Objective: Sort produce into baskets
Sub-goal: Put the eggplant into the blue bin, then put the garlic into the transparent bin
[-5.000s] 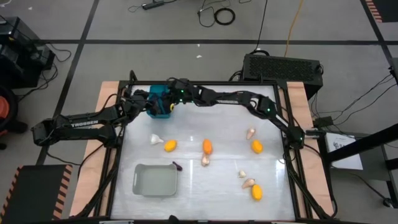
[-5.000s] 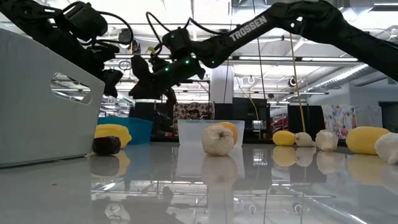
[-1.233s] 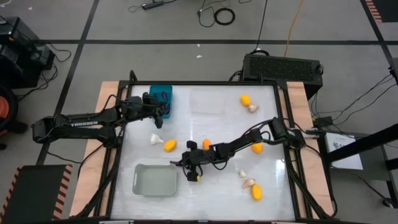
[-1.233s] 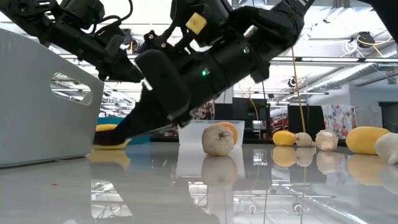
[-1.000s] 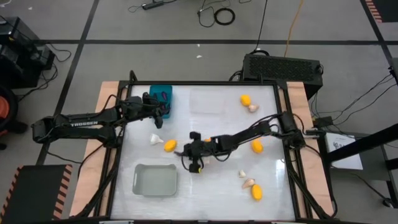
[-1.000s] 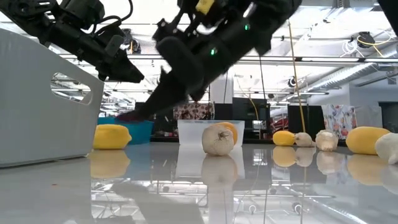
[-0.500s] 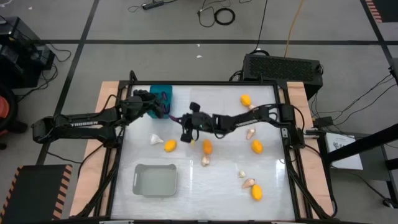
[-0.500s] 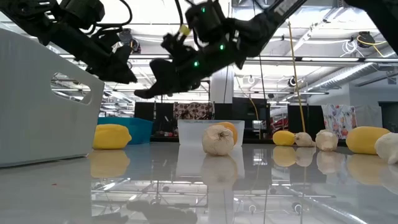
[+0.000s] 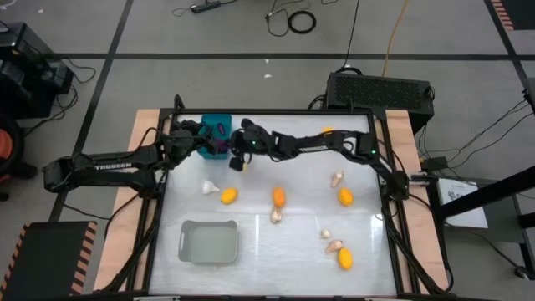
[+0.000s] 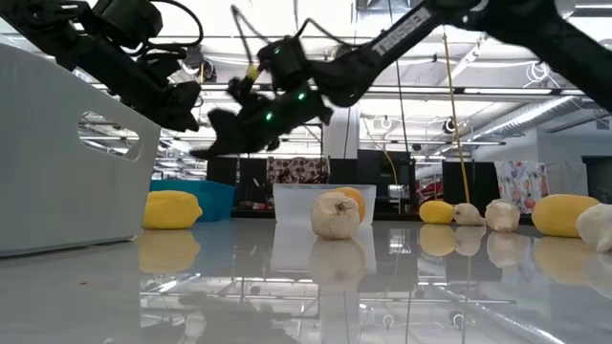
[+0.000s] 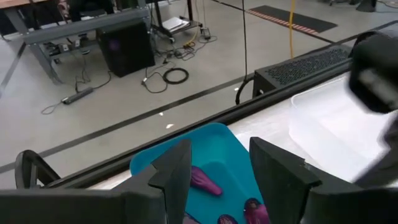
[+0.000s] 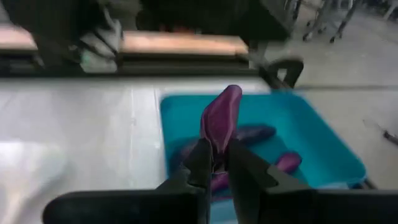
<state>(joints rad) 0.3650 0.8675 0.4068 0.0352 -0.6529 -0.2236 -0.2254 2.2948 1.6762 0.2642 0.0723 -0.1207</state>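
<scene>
A dark purple eggplant (image 12: 221, 118) stands up out of my right gripper (image 12: 214, 158), which is shut on it at the teal basket's (image 9: 216, 129) near right side. Other eggplants (image 11: 204, 181) lie inside that basket. My left gripper (image 11: 221, 146) stands open at the basket's left side, with nothing between its fingers; whether it touches the rim I cannot tell. Yellow ovals (image 9: 227, 196) and garlic bulbs (image 9: 209, 187) lie scattered on the white table. The clear basket (image 11: 336, 124) sits right of the teal one. The grey basket (image 9: 209, 241) lies near the front left. My right gripper pinches the eggplant's lower end (image 12: 217, 146) between its two fingers (image 12: 199, 163). The fingers come slanting down from the table's right side. The eggplant's free end points out past the fingertips toward the teal basket, and it is lifted clear of the table.
My right arm (image 9: 309, 144) stretches across the far side of the table above the clear basket. More produce lies at the right: a yellow oval (image 9: 344, 197), garlic (image 9: 337, 179) and a group near the front (image 9: 338, 251). A black box (image 9: 380, 90) stands behind the table.
My right gripper, shut on the eggplant, has risen from beside the grey basket and swept toward the table's far edge and left, up to the teal basket. The eggplant has travelled with it, clear of the table. My left gripper has turned at the wrist beside the teal basket.
</scene>
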